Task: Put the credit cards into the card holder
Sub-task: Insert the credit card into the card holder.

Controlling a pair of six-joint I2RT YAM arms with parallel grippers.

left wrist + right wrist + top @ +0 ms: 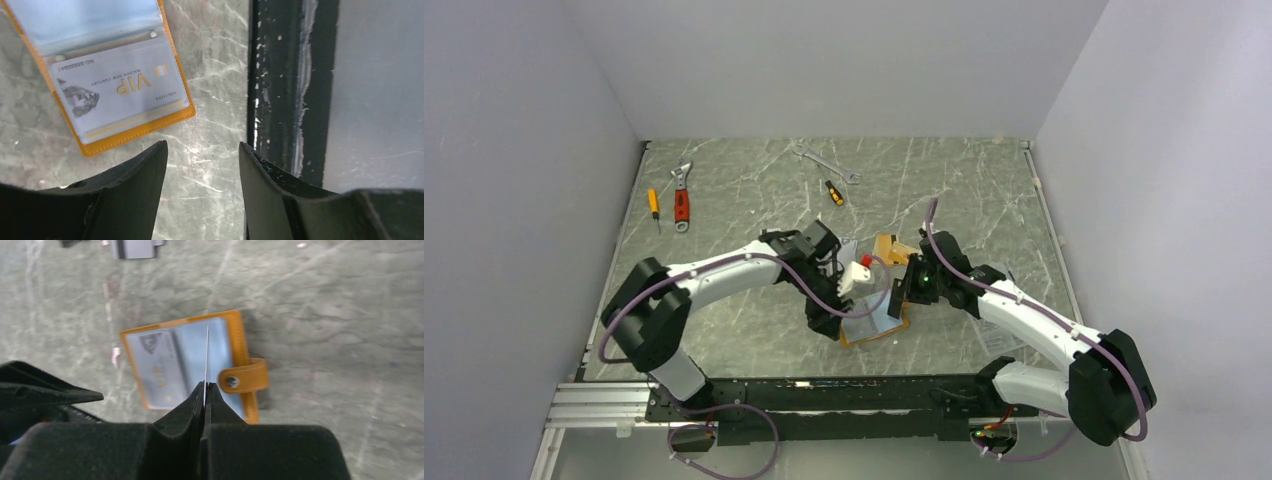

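Observation:
The orange card holder (235,327) (135,132) (874,330) lies open on the marble table. A silver credit card (120,90) (157,370) marked VIP sits in its clear pocket, and the snap tab (245,377) folds inward over the other pocket. My right gripper (205,385) (906,285) hangs above the holder, shut on another thin credit card (206,355), seen edge-on as a pale line over the pockets. My left gripper (203,145) (826,318) stands open over bare table just off the holder's near corner, with nothing between its fingers.
A black rail (280,100) runs along the table's front edge close to my left gripper. At the back lie a red-handled adjustable wrench (682,200), a small screwdriver (653,205), a spanner (824,160) and a second screwdriver (834,192).

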